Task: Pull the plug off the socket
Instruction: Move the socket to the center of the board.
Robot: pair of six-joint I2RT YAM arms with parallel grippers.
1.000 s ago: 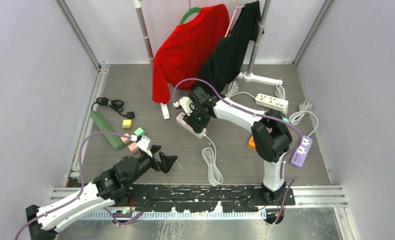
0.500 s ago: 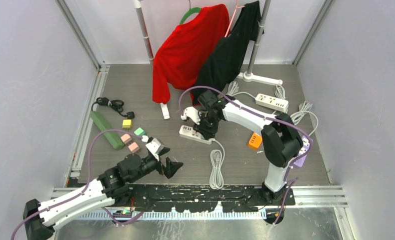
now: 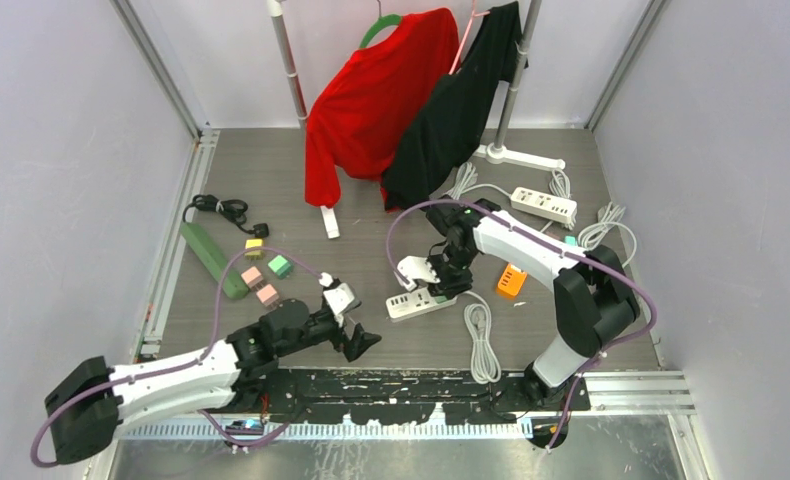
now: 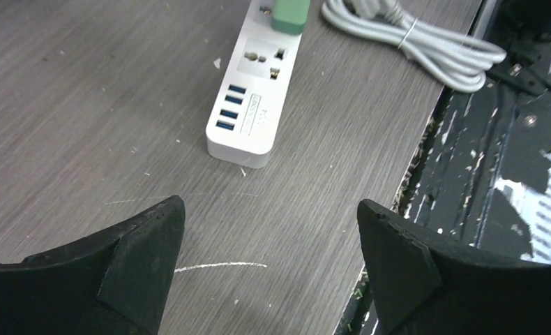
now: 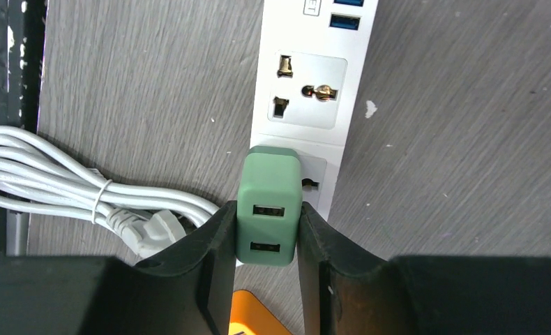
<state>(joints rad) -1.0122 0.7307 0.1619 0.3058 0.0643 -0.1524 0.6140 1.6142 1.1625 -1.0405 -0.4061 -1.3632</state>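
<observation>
Right gripper is clamped on the green plug, one finger on each side face (the plug's two USB ports face me in the right wrist view). The plug sits in the white power strip, in the socket next to the bare universal one, so it's not out yet. The strip lies flat on the table, centre-front and angled, with its USB end toward the left arm.

Left gripper has its jaws wide apart with nothing between them. It hovers over bare table just short of the strip's USB end, not touching it.

From the top view I see the two grippers at opposite ends of the strip. A bundled white cord lies just beside the strip, on the side toward the arm bases. An orange block sits near the right gripper, on the far side from the left arm. I can't tell if it touches the strip.
</observation>
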